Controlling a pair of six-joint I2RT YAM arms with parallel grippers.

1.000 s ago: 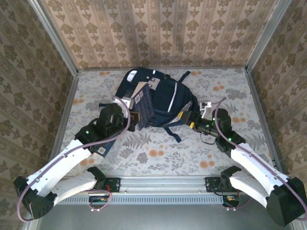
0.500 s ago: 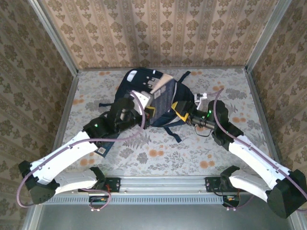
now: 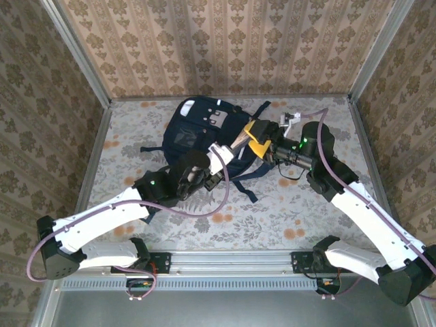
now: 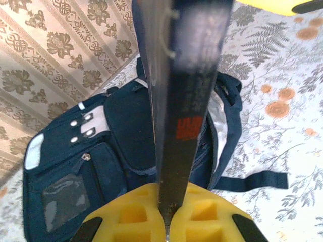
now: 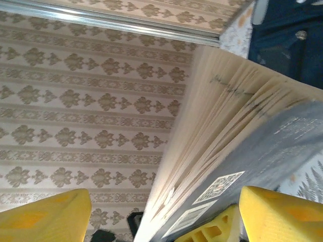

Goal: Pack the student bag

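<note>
Book (image 5: 275, 138) — QR code label (image 5: 218, 187)

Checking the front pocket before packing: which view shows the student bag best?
Left wrist: the student bag sits close, white buckle patches and front pocket plain, though the held book crosses it. Top external shows most of it, small; right wrist catches a navy corner.

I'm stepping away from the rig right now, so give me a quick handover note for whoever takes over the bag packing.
The left gripper has its fingers shut on the book, holding it over the student bag.
The right gripper has its fingers open, one on each side of the book, not clamping it.
The student bag lies on the table, far centre.
Done: book picked up.
Left: lower the book into the bag. I can't tell if the opening is wide enough.
</note>
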